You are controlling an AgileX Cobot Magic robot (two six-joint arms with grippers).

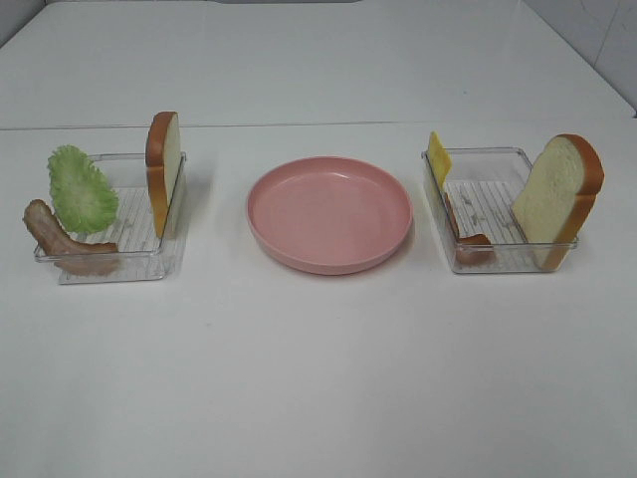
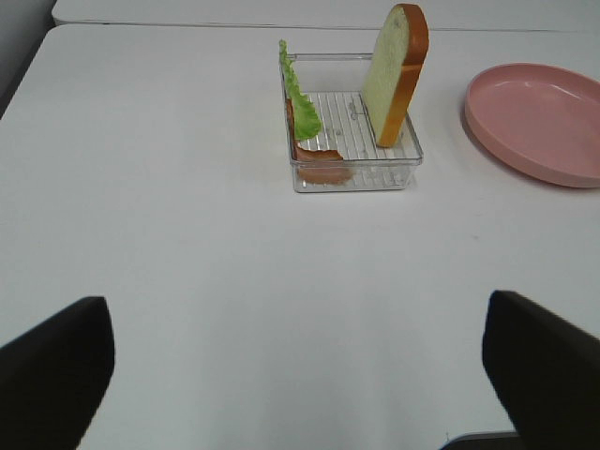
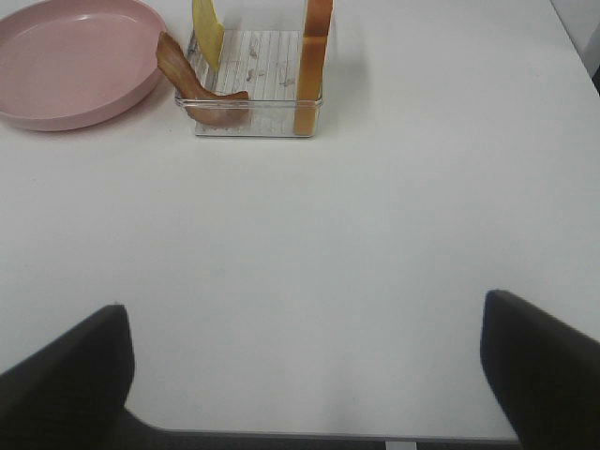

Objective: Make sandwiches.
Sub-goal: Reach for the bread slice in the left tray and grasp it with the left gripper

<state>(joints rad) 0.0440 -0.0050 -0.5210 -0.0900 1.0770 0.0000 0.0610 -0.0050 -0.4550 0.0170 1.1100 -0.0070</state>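
No sandwich is stacked; the parts sit in two clear trays. The left tray [image 1: 139, 261] holds an upright bread slice [image 1: 163, 167], a green lettuce leaf [image 1: 83, 191] and a bacon strip [image 1: 62, 239]. The right tray [image 1: 498, 259] holds a leaning bread slice [image 1: 557, 197], a yellow cheese slice [image 1: 438, 155] and a bacon strip [image 1: 470, 241]. The pink plate [image 1: 329, 212] lies bare between them. My left gripper [image 2: 298, 370] is open, well short of its tray [image 2: 354, 178]. My right gripper [image 3: 305, 375] is open too, far back from its tray [image 3: 253, 120]. Neither arm shows in the high view.
The white table runs wide in front of both trays and the plate. A seam in the tabletop [image 1: 318, 125] crosses behind them. The table's right edge [image 3: 572, 37] lies beyond the right tray.
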